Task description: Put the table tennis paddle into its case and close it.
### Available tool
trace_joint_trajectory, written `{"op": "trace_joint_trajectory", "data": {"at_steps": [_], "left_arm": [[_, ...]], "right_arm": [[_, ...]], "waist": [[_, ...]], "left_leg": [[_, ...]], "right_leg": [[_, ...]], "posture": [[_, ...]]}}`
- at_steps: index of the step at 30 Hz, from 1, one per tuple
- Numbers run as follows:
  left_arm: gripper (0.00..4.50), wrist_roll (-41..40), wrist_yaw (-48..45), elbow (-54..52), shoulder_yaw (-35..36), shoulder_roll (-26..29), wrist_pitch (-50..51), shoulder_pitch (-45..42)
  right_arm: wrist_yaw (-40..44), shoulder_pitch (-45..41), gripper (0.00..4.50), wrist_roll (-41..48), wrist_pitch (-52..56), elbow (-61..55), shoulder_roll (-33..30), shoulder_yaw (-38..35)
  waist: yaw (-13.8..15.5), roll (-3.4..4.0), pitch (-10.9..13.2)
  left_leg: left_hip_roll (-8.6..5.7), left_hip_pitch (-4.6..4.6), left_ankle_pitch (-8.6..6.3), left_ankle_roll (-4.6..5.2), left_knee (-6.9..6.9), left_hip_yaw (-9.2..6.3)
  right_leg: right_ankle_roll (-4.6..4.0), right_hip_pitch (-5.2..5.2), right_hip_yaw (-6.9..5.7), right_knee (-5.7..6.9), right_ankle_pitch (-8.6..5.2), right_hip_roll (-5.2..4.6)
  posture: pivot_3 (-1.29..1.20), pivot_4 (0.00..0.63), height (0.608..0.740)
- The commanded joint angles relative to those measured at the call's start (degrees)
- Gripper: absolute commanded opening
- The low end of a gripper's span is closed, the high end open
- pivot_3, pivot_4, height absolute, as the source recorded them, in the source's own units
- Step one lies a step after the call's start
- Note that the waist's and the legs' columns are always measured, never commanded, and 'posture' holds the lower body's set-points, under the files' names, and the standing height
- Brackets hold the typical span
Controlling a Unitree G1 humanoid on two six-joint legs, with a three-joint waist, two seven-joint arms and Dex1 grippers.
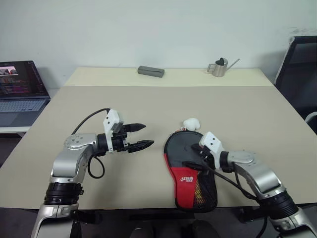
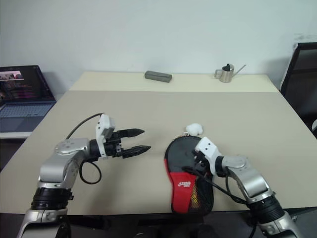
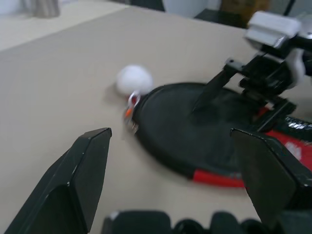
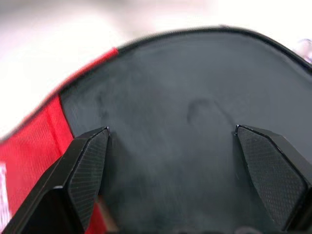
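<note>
Lying flat near the table's (image 1: 148,99) front edge, the case (image 1: 190,171) has its round black head toward the far side and its narrow red-and-mesh end toward the robot, so its long axis runs roughly front to back, slightly slanted. A small white ball (image 1: 190,123) sits just beyond the head, touching or almost touching it. The left gripper (image 1: 142,136) hovers over bare tabletop to the left of the case, fingers spread and pointing at it, holding nothing. The right gripper (image 1: 195,157) is over the case's black head. At the far edge stand a grey rectangular box (image 1: 150,71) and a small metal watering can (image 1: 219,67); a laptop (image 1: 20,91) sits off to the left.

From the left wrist, its two fingers (image 3: 83,175) frame the case's round head (image 3: 195,141), the ball (image 3: 134,79) and a zipper pull beside it, with the other gripper poised above.

From the right wrist, the fingers (image 4: 85,170) stand wide apart just over the black fabric (image 4: 185,122), gripping nothing; the red panel (image 4: 29,151) lies to one side. Whether the paddle is inside cannot be told.
</note>
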Motion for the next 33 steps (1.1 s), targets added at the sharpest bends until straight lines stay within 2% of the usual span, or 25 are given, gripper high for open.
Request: {"op": "trace_joint_trajectory", "data": {"at_steps": [1, 6, 9, 15, 20, 33], "left_arm": [[4.25, -0.8, 1.5, -3.3, -2.3, -0.3, 0.3, -2.1], [4.25, -0.1, 1.6, -3.6, -6.0, -0.6, -2.0, -2.0], [4.25, 2.1, 1.1, -2.0, -9.5, -1.1, -5.3, -2.4], [4.25, 4.9, 1.7, 3.3, -14.1, -5.1, -10.0, -5.2], [4.25, 6.9, 1.1, 9.2, -17.0, -9.1, -14.0, -7.2], [4.25, 10.8, 0.3, 16.9, -22.0, -13.7, -18.5, -8.1]], "right_arm": [[4.3, -0.1, 4.5, 8.9, 6.2, -7.2, -3.2, -7.2], [5.8, 0.5, 4.5, 15.7, 12.7, -12.5, -8.3, -13.4], [7.6, 2.0, 4.5, 18.1, 14.4, -13.4, -13.6, -17.8], [9.1, 3.5, 4.5, 18.3, 12.8, -11.4, -18.8, -20.0], [9.5, 2.7, 4.5, 17.2, 10.8, -9.8, -19.4, -18.2], [10.1, 1.9, 4.5, 18.0, 10.5, -9.9, -19.8, -16.9]], "waist": [[0.0, 0.03, 0.2], [-0.2, 0.03, 0.2], [0.0, 0.03, 0.3], [0.4, -0.01, 0.4], [0.3, -0.02, 0.4], [0.4, -0.01, 0.4]], "left_leg": [[0.0, -0.04, 0.0, 0.0, -0.01, 0.0], [-0.03, -0.54, 0.0, 0.0, 0.02, 0.01], [-0.07, -0.64, -0.01, 0.01, 0.04, -0.02], [-0.11, -0.7, -0.03, 0.05, 0.07, 0.0], [-0.1, -0.69, -0.03, 0.05, 0.08, 0.03], [-0.12, -0.7, -0.03, 0.05, 0.1, 0.01]], "right_leg": [[-0.01, -0.04, -0.01, 0.0, -0.01, 0.01], [-0.13, -0.55, -0.02, 0.04, 0.05, 0.07], [-0.27, -0.57, -0.07, -0.02, 0.14, 0.06], [-0.03, -0.57, -0.09, -0.08, -0.01, 0.04], [-0.03, -0.57, -0.07, -0.06, 0.0, 0.05], [-0.03, -0.57, -0.07, -0.05, 0.0, 0.04]], "posture": [[0.0, 0.15, 0.74], [0.0, 0.15, 0.74], [0.0, 0.15, 0.74], [0.0, 0.15, 0.74], [0.0, 0.15, 0.74], [0.0, 0.15, 0.74]]}}
